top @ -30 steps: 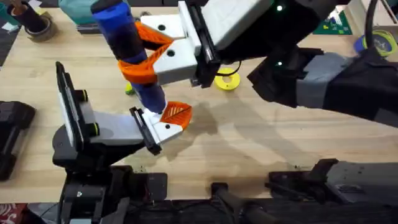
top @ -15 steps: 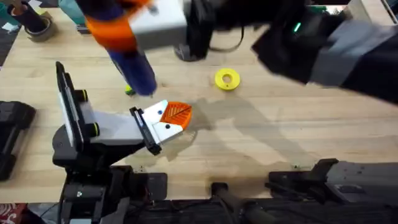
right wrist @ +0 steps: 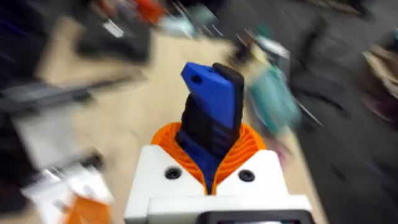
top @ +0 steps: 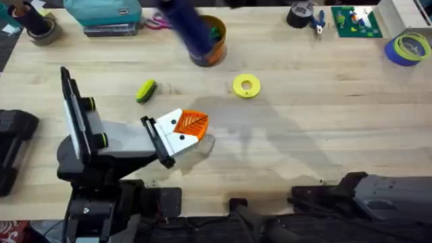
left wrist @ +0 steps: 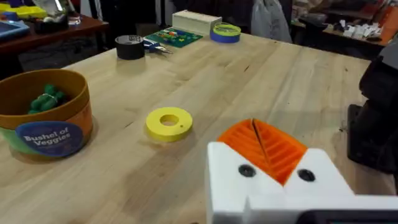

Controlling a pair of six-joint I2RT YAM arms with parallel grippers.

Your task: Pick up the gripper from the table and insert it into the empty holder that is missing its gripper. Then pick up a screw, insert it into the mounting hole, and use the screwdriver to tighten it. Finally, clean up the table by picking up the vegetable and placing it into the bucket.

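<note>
My left gripper (top: 191,124) rests low over the table, a white holder (top: 172,138) bearing orange ribbed fingers (left wrist: 273,149) pressed together with nothing between them. Two dark screw heads (left wrist: 247,170) show on its white face. My right gripper (right wrist: 211,149) is shut on the blue screwdriver (right wrist: 210,118), which the overhead view shows as a blurred blue shaft (top: 185,27) high up in front of the orange-brown bucket (top: 217,54). The yellow-green vegetable (top: 146,90) lies on the table just beyond the left gripper. Dark green pieces sit inside the bucket (left wrist: 50,134).
A yellow disc (top: 246,86) lies mid-table, right of the vegetable. Along the far edge are a teal box (top: 101,13), a black tape roll (top: 300,13), pliers (top: 317,23), a green board (top: 354,20) and a blue tape roll (top: 408,47).
My right arm has lifted the screwdriver off the left gripper and swung it up and away toward the far edge, uncovering the vegetable and bucket. The left arm has stayed still.
</note>
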